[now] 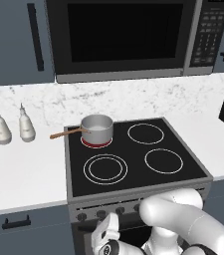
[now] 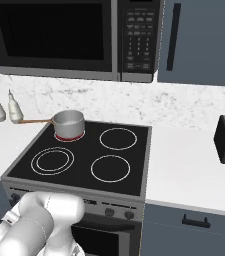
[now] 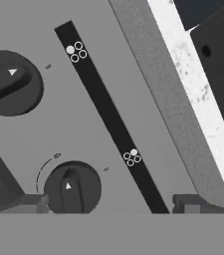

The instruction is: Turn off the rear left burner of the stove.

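Claw (image 3: 108,204) fingertips, small and dark, rise far apart at the bottom of the hand view, so the jaws stand wide and released, holding nothing. Between them and just above sits a small dark round knob (image 3: 72,188) with a white triangle mark, on the grey steel front panel (image 3: 44,129) of the black glass-top stove (image 1: 133,172); the left fingertip (image 3: 26,203) is just beside the knob, though whether it touches cannot be told. A second dark knob (image 3: 10,83) lies further along the panel, cut off at the edge of the hand view. A black strip (image 3: 108,119) printed with small ring symbols runs diagonally across the panel.

In the left base view the white arm bends low before the stove front, its hand near the knob row. The rear left burner (image 1: 96,142), a round red-glowing circle, lies at the cooktop's back left corner, mostly hidden beneath a small steel saucepan (image 1: 97,128) with a wooden handle. Two pale bottles (image 1: 14,127) stand on the white tabletop (image 1: 24,174) to the left.
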{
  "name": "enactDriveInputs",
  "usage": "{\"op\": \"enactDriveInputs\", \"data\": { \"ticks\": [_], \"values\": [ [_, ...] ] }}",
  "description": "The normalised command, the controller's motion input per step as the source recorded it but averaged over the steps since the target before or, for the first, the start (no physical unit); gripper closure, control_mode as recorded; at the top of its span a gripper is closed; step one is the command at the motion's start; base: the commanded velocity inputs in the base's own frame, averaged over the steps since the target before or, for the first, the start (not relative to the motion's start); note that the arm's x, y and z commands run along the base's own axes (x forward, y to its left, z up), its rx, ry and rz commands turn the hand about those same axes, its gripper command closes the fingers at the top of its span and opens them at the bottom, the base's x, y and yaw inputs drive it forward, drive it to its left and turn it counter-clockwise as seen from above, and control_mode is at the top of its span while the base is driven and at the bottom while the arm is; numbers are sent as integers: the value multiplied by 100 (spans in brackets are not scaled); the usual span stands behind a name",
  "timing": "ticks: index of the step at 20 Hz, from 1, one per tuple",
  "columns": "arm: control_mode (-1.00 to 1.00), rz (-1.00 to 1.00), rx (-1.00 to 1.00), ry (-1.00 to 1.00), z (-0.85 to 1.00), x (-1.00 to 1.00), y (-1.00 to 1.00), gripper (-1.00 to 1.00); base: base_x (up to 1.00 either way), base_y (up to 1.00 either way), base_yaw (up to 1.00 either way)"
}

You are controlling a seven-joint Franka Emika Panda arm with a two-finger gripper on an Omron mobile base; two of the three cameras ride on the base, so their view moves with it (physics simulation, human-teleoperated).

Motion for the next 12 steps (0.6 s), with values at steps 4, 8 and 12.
{"op": "enactDriveInputs", "data": {
  "ticks": [4, 8, 12],
  "values": [
    [-100, 0, 14, -7, -17, 1, -2, -100, 0, 0, 0],
    [-100, 0, 4, 0, 0, 0, 0, -100, 0, 0, 0],
    [-100, 0, 0, 0, 0, 0, 2, -100, 0, 0, 0]
  ]
}}
